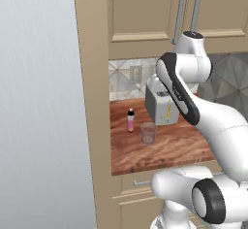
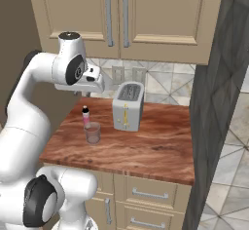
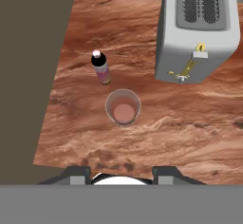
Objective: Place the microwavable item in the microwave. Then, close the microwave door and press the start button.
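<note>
- My two-finger gripper [image 3: 121, 173] hangs above the front of the bench, looking straight down; dark tips stand apart with nothing between them.
- Small translucent pinkish-brown tumbler cup [image 3: 123, 107] stands upright on the reddish-brown wood-grain bench [image 3: 190, 137], toward its left edge, roughly midway front to back. I see it free, not touched by the fingers.
- Slim small bottle with pink label and black cap [image 3: 100, 67] is upright just behind the cup, a bit nearer the left edge, apart from it.
- Boxy silver-grey two-slot toaster [image 3: 199, 33] sits right of the cup and bottle, further back, yellow lever on its front face.
- Behind the bench: grey patterned tile backsplash [image 2: 165, 85], beige wall cabinets with long grey bar handles [image 2: 109, 17] above.
</note>
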